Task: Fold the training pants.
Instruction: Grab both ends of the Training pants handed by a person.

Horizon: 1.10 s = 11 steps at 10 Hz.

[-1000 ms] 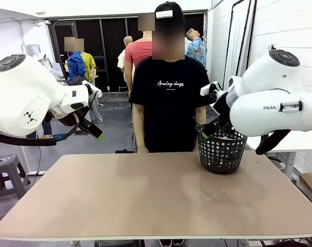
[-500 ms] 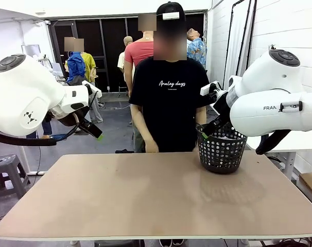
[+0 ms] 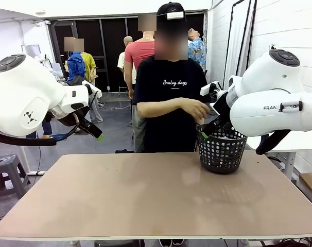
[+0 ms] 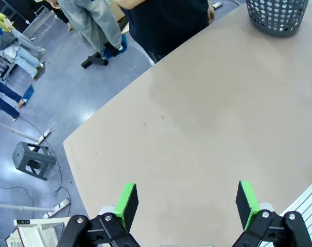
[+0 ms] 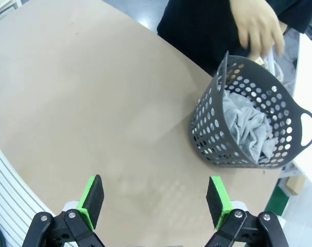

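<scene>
The light grey soft-fabric training pants (image 5: pixel 243 123) lie bunched inside a black perforated plastic basket (image 5: pixel 207 134) on the far right side of the tan worktop (image 3: pixel 145 190). Because they are crumpled, their long axis cannot be told. The robot's right hand (image 5: pixel 155 198) hovers above the worktop with its green-padded fingers spread wide and nothing between them. The basket lies ahead of it, making it the nearer one. The left hand (image 4: pixel 187 198) is equally wide open and empty, well apart from the basket. The person's hand (image 5: pixel 256 23) reaches over the basket's far rim. The person's black T-shirt (image 3: pixel 175 82) reads "Analog days"; the white right arm (image 3: pixel 272 108) shows "FRAN".
</scene>
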Tool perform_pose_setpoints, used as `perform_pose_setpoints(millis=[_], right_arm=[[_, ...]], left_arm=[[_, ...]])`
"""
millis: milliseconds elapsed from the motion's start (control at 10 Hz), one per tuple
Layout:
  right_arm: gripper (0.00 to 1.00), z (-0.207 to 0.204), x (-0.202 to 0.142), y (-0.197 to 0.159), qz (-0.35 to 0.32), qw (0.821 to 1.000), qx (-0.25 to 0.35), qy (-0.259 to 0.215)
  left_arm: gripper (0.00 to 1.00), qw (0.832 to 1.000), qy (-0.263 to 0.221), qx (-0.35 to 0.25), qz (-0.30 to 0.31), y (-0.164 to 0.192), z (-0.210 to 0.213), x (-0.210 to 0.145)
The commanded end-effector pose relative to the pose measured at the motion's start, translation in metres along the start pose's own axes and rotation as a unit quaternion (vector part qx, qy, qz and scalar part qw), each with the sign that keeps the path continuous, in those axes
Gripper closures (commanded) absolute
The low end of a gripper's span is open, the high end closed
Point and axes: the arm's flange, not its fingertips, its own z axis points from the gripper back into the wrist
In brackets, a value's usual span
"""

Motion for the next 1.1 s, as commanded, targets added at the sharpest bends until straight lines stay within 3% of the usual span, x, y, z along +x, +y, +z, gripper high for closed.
perform_pose_setpoints(millis=[0, 1000], right_arm=[[0.0, -0.001, -0.0002, 0.0, 0.0, 1.0, 0.001, 0.001], [0.0, -0.001, -0.0002, 0.0, 0.0, 1.0, 0.001, 0.001]], left_arm=[[0.0, 1.0, 0.0, 0.0, 0.0, -0.0004, -0.0001, 0.0001], [0.0, 1.0, 0.0, 0.0, 0.0, -0.0004, -0.0001, 0.0001]])
